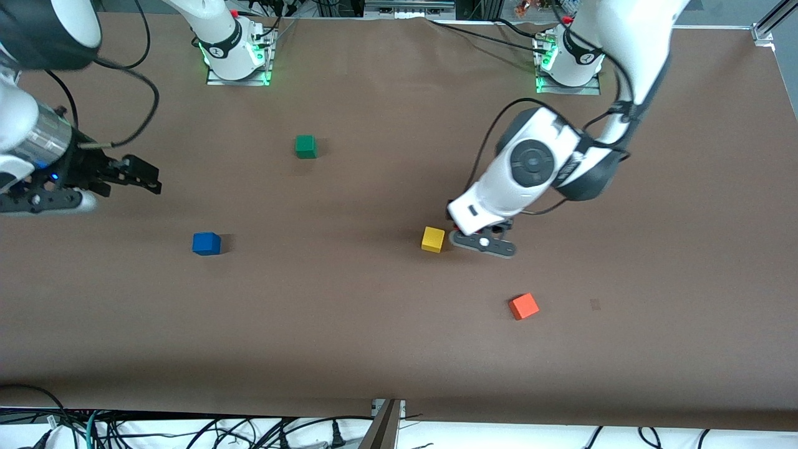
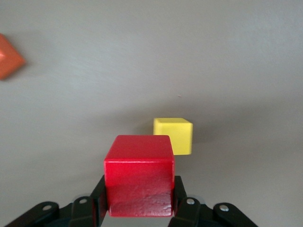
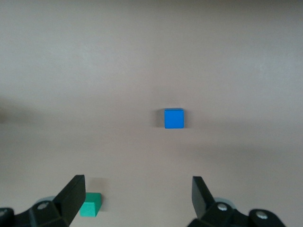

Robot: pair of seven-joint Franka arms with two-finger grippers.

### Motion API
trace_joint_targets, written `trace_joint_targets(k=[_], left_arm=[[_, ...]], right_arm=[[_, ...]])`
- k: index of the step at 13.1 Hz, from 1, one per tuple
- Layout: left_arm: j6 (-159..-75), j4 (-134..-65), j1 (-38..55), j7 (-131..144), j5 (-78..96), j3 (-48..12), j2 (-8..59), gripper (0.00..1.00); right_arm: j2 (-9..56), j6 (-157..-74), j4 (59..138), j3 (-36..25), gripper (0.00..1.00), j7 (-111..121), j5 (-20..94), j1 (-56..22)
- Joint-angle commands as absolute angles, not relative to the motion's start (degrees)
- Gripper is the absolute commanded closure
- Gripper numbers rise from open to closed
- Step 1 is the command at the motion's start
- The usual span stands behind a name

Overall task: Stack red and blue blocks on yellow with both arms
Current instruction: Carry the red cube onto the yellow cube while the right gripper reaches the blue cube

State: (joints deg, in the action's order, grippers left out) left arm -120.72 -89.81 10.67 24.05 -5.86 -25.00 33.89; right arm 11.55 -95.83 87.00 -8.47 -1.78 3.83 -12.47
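My left gripper is shut on the red cube, which sits between its two black fingers. It hovers just beside the yellow cube, well above the table. In the front view the left hand is right next to the yellow cube and hides the red cube. The blue cube rests alone toward the right arm's end of the table and also shows in the right wrist view. My right gripper is open and empty, held up over bare table at that end.
A green cube lies nearer the robot bases and shows by a right finger. An orange-red cube lies nearer the front camera than the yellow cube and shows in the left wrist view. The brown table is bare elsewhere.
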Motion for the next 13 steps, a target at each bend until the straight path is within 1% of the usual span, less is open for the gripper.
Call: trace_joint_targets(k=[1, 3, 6, 8, 11, 13], left_arm=[[-119.62, -83.86, 16.41, 28.72, -9.39, -21.55, 38.66, 1.0], [-119.62, -83.15, 20.37, 31.8, -10.02, -19.26, 40.77, 1.0], [-119.62, -81.74, 22.5, 32.26, -9.93, -17.14, 42.01, 1.0], [-119.62, -81.65, 22.5, 32.26, -9.93, -17.14, 42.01, 1.0], [-119.62, -81.65, 22.41, 32.25, -10.02, -17.05, 42.45, 1.0], [-119.71, -81.13, 22.76, 32.34, -10.11, -16.79, 42.98, 1.0]], right_arm=[[17.64, -95.8, 85.69, -8.44, 0.01, -1.14, 5.27, -10.64], [20.81, -97.55, 85.69, -8.44, 0.0, -1.23, 5.01, -10.55], [28.53, -104.57, 86.22, -8.35, 0.0, -1.14, 5.53, -9.84], [33.81, -111.76, 87.18, -8.26, 0.0, -1.14, 5.62, -10.11], [36.56, -119.77, 89.82, -8.09, 0.01, 2.1, 5.8, -10.19], [38.31, -121.81, 90.26, -8.0, 0.01, 2.2, 5.89, -10.02]])
